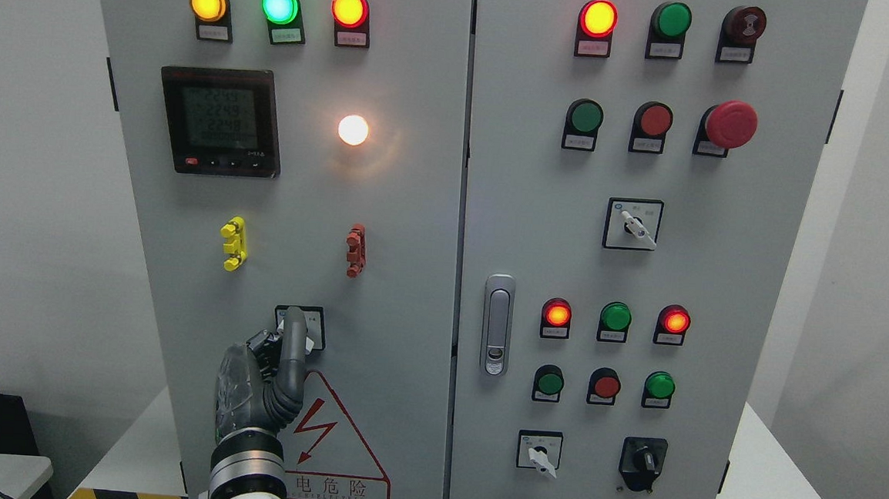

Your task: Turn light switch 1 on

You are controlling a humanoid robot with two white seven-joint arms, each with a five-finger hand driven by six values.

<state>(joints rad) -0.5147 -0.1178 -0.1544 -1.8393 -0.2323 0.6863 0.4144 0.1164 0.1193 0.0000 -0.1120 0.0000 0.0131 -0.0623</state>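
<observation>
The light switch (315, 326) is a small black-framed rotary switch low on the left cabinet door (404, 278). My left hand (288, 342) reaches up from the bottom edge and is on it. One grey finger (296, 341) lies straight up over the knob and the others curl in from the left, so the knob itself is partly hidden. Above the switch a round white lamp (353, 130) glows brightly on the same door. The right hand does not show.
The left door also holds a meter display (221, 122), three lit lamps on top, yellow (233, 243) and red (355, 250) clips, and a red warning triangle (340, 444). The right door (719, 297) carries buttons, rotary switches and a door handle (497, 324).
</observation>
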